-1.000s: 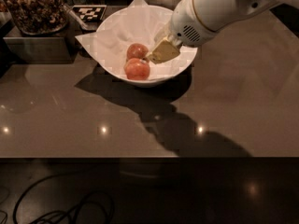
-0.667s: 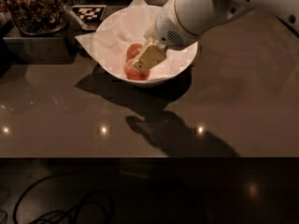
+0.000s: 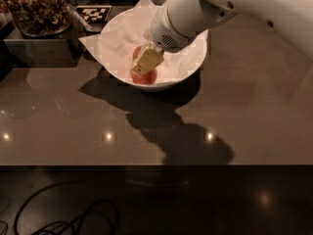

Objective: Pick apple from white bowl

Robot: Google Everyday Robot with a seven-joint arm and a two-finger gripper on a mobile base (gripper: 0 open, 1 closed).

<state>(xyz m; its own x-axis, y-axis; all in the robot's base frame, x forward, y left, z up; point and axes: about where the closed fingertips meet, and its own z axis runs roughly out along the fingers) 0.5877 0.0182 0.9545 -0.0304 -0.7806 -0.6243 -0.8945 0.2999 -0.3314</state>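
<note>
On the desk (image 3: 244, 111), the white bowl (image 3: 193, 65) is paper-lined, probably to cushion the fruit. The gripper (image 3: 146, 60) angles down toward it, right over the front apple (image 3: 146, 76), lined up for a grab. Can't tell if it's gripping yet. A second ago it was further right and higher.

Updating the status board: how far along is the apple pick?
Done: the gripper is above the white bowl, right over the front apple. In hand: no grasp confirmed; the fruit sits in the bowl. Left: grip it and lift it out.
</note>
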